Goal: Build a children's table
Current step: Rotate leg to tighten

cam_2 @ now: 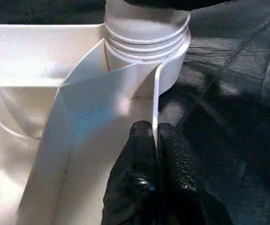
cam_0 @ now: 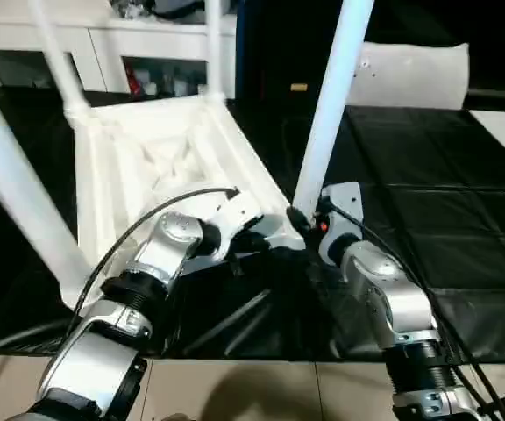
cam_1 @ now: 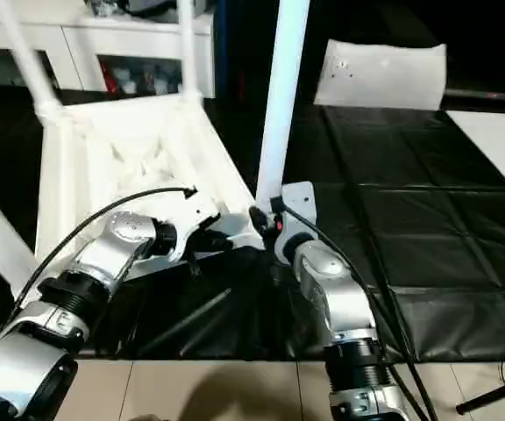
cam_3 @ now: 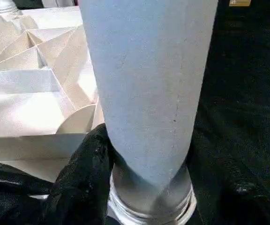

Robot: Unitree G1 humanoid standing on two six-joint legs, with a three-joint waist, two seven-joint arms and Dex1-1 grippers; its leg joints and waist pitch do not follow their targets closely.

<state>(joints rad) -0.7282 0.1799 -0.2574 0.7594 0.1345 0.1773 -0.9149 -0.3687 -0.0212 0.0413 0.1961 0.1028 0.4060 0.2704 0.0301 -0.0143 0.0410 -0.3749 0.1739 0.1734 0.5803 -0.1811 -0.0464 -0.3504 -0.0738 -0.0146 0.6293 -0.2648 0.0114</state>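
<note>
The white children's table top (cam_0: 147, 149) lies upside down on the black mat, ribbed underside up. Three legs stand in its far and near-left corners (cam_0: 16, 193). A fourth leg (cam_0: 331, 105) rises from the near-right corner socket (cam_2: 146, 42). My left gripper (cam_0: 257, 237) is shut on the thin rim wall of the top (cam_2: 125, 89), just beside that socket. My right gripper (cam_0: 309, 224) sits at the base of the fourth leg (cam_3: 149, 84), its black fingers (cam_3: 83, 178) pressed against the leg just above the threaded collar.
The black mat (cam_0: 428, 193) covers the floor to the right. A stiff whitish panel stands at the back right. A white shelf unit (cam_0: 103, 44) stands behind the table. Pale floor tiles (cam_0: 261, 386) run along the front. Cables trail from both wrists.
</note>
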